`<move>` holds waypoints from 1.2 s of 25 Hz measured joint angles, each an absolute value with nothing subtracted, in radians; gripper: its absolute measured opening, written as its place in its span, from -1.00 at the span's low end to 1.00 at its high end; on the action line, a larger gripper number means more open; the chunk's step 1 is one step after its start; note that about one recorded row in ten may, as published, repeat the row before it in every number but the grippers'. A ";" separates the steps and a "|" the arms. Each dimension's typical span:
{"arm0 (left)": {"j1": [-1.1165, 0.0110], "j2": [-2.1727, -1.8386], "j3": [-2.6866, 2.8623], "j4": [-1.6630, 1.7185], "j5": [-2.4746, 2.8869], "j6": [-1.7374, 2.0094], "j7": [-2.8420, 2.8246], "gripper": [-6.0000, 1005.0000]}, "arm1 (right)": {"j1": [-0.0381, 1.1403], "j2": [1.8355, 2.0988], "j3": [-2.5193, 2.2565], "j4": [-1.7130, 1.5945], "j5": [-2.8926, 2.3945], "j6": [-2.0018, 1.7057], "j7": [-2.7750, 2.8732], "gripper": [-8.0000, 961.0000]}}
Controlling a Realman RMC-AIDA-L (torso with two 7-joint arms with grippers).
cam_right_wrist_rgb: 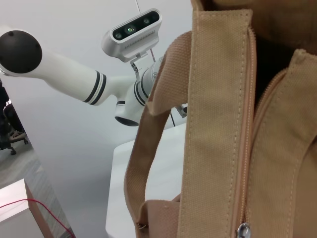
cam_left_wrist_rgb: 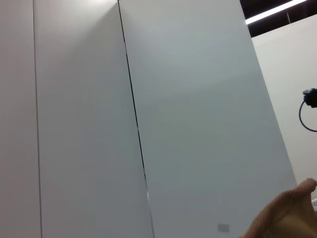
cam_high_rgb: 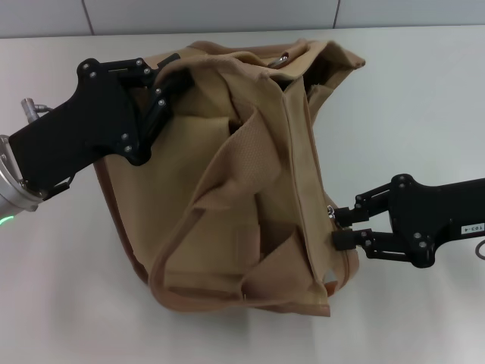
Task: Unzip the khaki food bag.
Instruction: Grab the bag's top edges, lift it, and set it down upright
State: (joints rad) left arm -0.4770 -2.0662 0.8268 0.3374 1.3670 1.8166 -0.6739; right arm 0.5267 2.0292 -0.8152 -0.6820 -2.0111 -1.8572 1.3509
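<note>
Head view: one boxy tan canvas food bag [cam_high_rgb: 250, 174] slumps on a plain white table [cam_high_rgb: 424, 98] — black left gripper [cam_high_rgb: 161, 82] pinching its far corner, black right gripper [cam_high_rgb: 341, 227] partly open at the silver zipper pull [cam_high_rgb: 331, 210]. Left wrist view: white wall panels [cam_left_wrist_rgb: 198, 124]. Right wrist view: the zipper partly parted, robot's left wrist camera [cam_right_wrist_rgb: 132, 30] behind.

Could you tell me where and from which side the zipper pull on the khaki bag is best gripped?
Probably by the small silver zipper pull at the khaki food bag's right edge, approached from the right: it juts off the edge toward the right gripper already there.
</note>
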 joint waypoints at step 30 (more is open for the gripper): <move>-0.475 -2.066 0.812 0.337 1.368 1.807 -0.672 -0.83 | 0.488 2.037 -0.811 -0.710 -2.010 -1.870 1.337 -0.79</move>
State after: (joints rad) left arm -0.4755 -2.0662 0.8120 0.3374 1.3684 1.8070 -0.6718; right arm 0.4876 2.0365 -0.8110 -0.7103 -2.0103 -1.8702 1.3374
